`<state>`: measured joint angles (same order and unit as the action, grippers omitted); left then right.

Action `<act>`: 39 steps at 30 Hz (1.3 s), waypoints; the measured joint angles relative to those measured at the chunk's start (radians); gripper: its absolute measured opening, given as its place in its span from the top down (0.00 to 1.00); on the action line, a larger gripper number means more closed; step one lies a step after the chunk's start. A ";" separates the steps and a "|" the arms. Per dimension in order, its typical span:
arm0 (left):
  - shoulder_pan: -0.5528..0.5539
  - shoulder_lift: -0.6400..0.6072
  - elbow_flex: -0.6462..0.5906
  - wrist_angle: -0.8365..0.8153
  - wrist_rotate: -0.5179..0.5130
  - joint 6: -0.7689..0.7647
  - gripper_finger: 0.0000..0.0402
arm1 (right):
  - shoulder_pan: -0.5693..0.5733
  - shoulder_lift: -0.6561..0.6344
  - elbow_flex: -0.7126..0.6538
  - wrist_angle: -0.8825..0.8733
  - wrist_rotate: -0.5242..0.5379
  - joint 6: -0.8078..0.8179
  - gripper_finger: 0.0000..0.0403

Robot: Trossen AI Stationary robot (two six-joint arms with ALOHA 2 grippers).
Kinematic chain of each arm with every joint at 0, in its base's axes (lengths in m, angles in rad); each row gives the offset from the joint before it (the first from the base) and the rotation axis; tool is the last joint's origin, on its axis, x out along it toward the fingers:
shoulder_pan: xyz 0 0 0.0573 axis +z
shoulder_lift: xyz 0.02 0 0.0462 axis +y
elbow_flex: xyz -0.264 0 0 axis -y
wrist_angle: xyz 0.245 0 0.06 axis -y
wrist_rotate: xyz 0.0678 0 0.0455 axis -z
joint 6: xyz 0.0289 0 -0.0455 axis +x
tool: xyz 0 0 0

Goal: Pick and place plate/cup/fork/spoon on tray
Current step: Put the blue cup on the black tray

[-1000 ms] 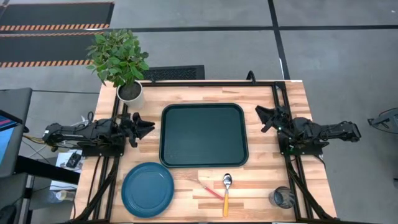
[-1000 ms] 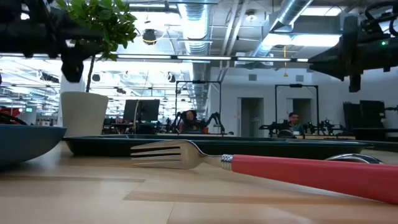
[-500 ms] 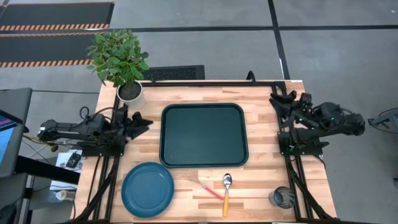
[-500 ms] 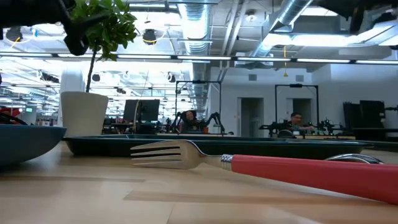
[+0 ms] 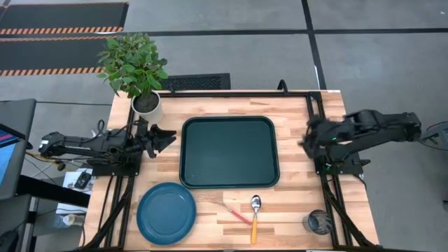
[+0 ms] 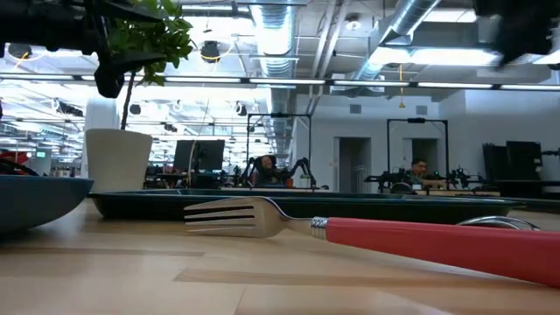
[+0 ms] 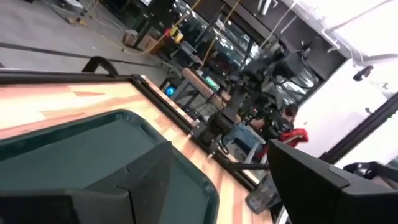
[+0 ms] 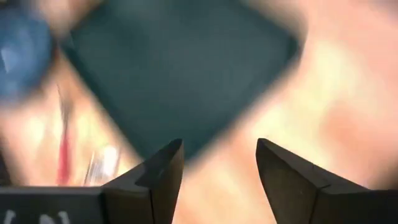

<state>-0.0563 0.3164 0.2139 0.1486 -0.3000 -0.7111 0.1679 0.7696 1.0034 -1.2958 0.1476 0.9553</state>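
The dark green tray (image 5: 229, 152) lies in the middle of the table. Near the front edge are the blue plate (image 5: 166, 213), the red-handled fork (image 5: 236, 212), the orange-handled spoon (image 5: 255, 217) and the dark cup (image 5: 318, 223). The low view shows the fork (image 6: 262, 217) lying flat on the wood. My left gripper (image 5: 166, 135) hovers open beside the tray's left edge, its fingers wide apart in the left wrist view (image 7: 211, 186). My right gripper (image 5: 308, 137) hovers open off the tray's right edge, looking down on the tray (image 8: 186, 68).
A white plant pot (image 5: 147, 105) with a leafy plant stands at the far left corner, just behind my left gripper. Black frame rails (image 5: 322, 189) run along both sides of the table. Bare wood lies between the tray and the cutlery.
My right gripper rose and swung toward the far edge, then came back down toward the tray's right edge, tipping to look down at the table; it is blurred by motion. My left gripper has shifted slightly toward the far edge. Nothing on the table has moved.
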 joint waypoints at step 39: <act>0.000 0.000 0.001 -0.118 0.083 -0.005 0.38 | 0.987 0.495 -0.006 0.162 -0.183 1.009 0.28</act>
<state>-0.0566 0.3164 0.2146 0.0307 -0.2169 -0.7158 1.1546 1.2650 0.9970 -1.1334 -0.0353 1.9640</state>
